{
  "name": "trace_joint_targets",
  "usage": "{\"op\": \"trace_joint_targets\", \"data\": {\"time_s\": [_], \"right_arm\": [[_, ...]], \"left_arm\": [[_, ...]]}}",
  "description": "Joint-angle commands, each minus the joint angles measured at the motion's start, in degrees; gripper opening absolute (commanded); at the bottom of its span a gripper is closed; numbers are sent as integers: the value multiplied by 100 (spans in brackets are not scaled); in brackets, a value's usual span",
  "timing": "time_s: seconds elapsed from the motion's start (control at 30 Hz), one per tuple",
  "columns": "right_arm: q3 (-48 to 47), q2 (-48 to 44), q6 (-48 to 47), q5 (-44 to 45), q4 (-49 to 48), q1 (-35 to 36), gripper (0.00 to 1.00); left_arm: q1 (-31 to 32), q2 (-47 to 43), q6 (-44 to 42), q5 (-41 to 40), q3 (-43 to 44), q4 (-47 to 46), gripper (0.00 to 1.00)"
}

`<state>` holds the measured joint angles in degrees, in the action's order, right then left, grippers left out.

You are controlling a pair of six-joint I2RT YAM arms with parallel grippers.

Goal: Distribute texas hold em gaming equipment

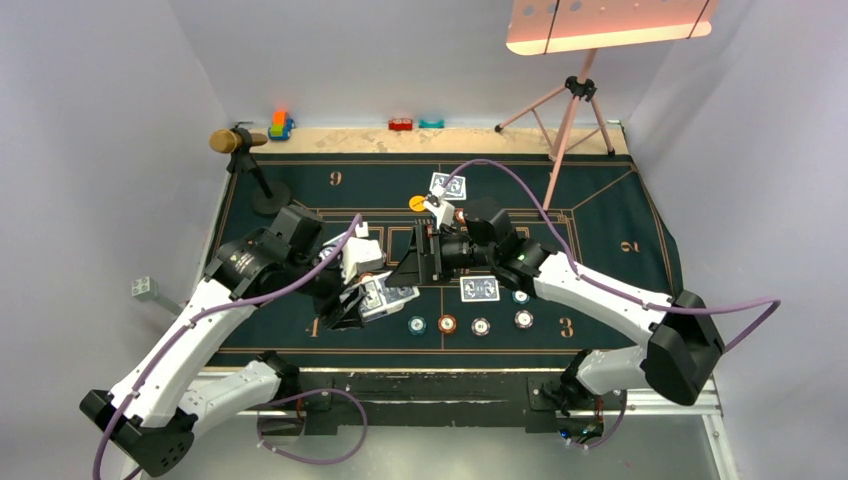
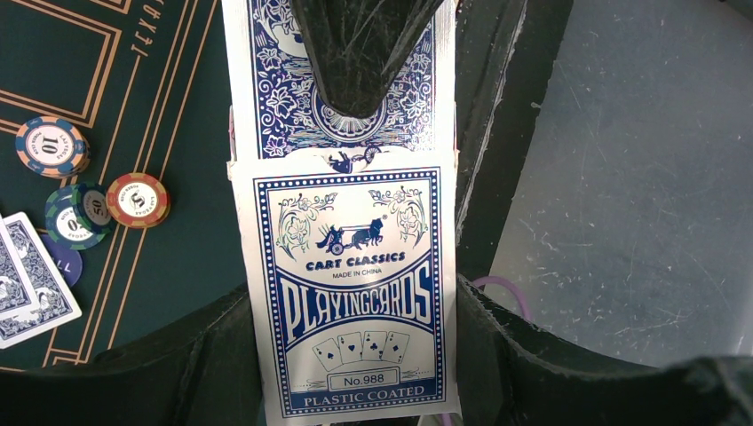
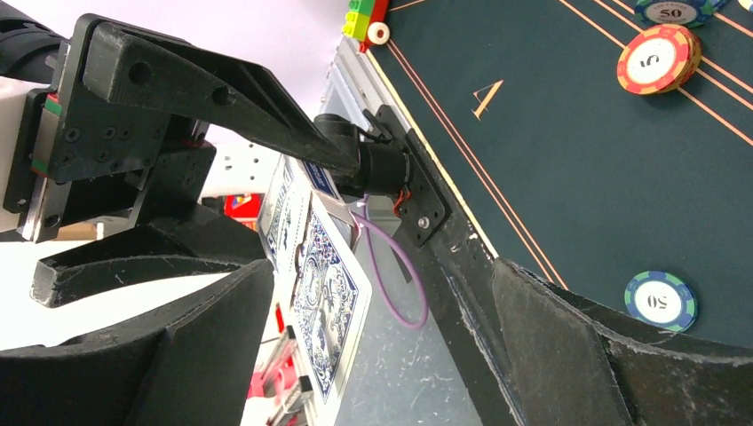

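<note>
I judge dealing is in hand; my left fingers (image 2: 204, 355) clench the playing-card pack (image 2: 355, 293); right fingers (image 3: 213, 355) hang released beside it; next, pinch one card off.

Left arm (image 1: 190, 335): white shells on the long links, black joint housings, a black elbow block at 7 o'clock.
Right arm (image 1: 595, 292): matching white links, a bulky black elbow at 4 o'clock.
Cables (image 1: 300, 278): purple, one running in loose loops along each arm.
Left gripper (image 1: 352, 300): matte black body with small screw holes and a silver rail.
Right gripper (image 3: 382, 355): rough black printed fingers (image 3: 568, 355) with scuffed edges.
</note>
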<state>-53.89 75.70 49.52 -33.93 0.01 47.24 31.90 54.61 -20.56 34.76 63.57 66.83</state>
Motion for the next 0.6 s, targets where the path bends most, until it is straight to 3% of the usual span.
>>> {"op": "trace_joint_targets", "data": {"time_s": [0.0, 0.17, 0.27, 0.57], "right_arm": [[12, -25, 27, -157, -264, 4, 98], [-60, 78, -40, -201, 46, 4, 85], [-72, 152, -53, -249, 295, 6, 71], [-235, -139, -167, -40, 700, -85, 64]], "left_arm": [[-24, 22, 3, 79, 341, -241, 22], [-27, 2, 8, 101, 349, -210, 22], [-21, -37, 6, 99, 319, -197, 21], [-28, -99, 34, 122, 246, -205, 21]]}}
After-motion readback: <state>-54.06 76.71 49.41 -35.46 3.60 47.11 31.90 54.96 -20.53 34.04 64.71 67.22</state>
